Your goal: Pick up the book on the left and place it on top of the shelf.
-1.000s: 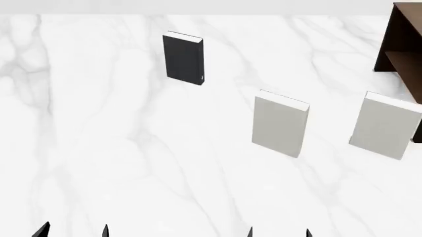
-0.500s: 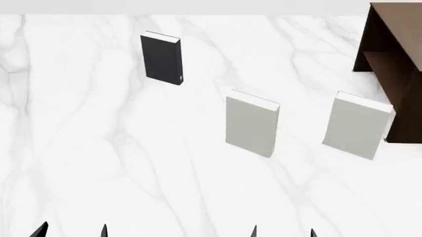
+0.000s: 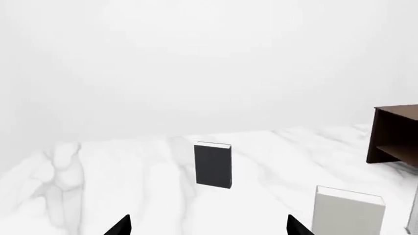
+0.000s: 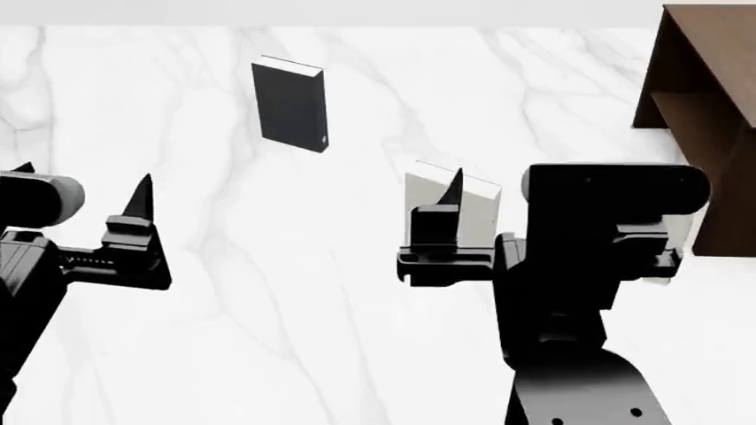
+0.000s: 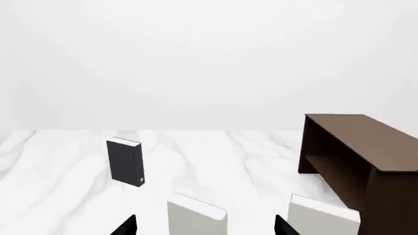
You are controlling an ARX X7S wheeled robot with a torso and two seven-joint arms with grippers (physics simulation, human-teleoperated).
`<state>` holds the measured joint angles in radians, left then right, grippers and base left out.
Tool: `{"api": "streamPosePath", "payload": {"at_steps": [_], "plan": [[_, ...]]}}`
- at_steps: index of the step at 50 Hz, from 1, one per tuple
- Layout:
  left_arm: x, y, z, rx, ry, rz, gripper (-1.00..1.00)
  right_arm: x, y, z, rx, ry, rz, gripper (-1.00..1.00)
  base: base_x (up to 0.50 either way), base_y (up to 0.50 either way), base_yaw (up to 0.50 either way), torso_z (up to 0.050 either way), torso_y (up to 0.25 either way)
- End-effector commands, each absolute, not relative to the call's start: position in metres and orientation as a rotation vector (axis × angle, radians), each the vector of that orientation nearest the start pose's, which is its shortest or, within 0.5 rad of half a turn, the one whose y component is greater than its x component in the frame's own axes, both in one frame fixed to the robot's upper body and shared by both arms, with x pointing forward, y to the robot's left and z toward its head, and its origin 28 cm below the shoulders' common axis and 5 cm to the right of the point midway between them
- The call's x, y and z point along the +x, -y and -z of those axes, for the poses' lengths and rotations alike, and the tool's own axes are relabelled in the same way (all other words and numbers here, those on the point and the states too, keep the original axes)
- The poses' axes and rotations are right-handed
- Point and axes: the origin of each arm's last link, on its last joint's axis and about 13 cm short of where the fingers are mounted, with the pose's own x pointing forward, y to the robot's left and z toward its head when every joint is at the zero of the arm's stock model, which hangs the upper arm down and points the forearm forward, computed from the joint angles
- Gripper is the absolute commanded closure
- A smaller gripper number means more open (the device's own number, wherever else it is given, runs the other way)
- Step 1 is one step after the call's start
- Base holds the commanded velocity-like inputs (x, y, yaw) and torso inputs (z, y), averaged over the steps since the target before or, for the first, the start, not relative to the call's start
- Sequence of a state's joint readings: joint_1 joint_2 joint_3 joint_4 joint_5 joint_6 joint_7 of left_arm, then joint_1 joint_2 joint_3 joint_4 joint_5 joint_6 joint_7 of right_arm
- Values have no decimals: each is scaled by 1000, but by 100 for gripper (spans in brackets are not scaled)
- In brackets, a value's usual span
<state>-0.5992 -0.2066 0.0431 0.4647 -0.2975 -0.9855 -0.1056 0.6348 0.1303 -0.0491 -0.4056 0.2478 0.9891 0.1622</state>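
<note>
The black book (image 4: pixel 289 104) stands upright on the white marble table, far left of the other books; it also shows in the left wrist view (image 3: pixel 213 165) and the right wrist view (image 5: pixel 125 161). The dark brown shelf (image 4: pixel 709 88) stands at the far right, and also shows in the wrist views (image 5: pixel 365 156) (image 3: pixel 395 142). My left gripper (image 4: pixel 83 177) is open and empty, raised well short of the book and to its left (image 3: pixel 209 227). My right gripper (image 4: pixel 508 190) is open and empty, raised in front of the middle grey book (image 5: pixel 205 226).
Two light-grey books stand upright between the black book and the shelf: the middle one (image 4: pixel 479 208) (image 5: pixel 196 218) partly behind my right gripper, the right one (image 5: pixel 323 218) close beside the shelf and mostly hidden by my right arm in the head view.
Both arms have risen from the bottom edge of the head view to mid-frame, jaws still open. The scene slid left before that, then held. The books have not moved.
</note>
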Motion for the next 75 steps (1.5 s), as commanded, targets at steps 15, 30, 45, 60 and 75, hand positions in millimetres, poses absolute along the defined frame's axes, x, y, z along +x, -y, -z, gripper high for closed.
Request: {"api": "streamPosePath", "payload": {"at_steps": [15,30,45,60,75], "plan": [[285,-234,-245,79,99,91,-100,304,107,-248,-24,34,-50,-100,330,0,0,0,0],[285,-234,-245,76,99,89,-100,305,107,-247,-23,20,-53,-100,500,0,0,0,1],[284,-236,-245,74,100,89,-100,305,107,-246,-27,16,-55,-100,500,0,0,0,1],[284,-236,-244,69,98,92,-100,306,107,-243,-30,6,-54,-100,500,0,0,0,1],[284,-235,-244,70,98,95,-100,307,106,-241,-38,-1,-57,-100,500,0,0,0,1]]}}
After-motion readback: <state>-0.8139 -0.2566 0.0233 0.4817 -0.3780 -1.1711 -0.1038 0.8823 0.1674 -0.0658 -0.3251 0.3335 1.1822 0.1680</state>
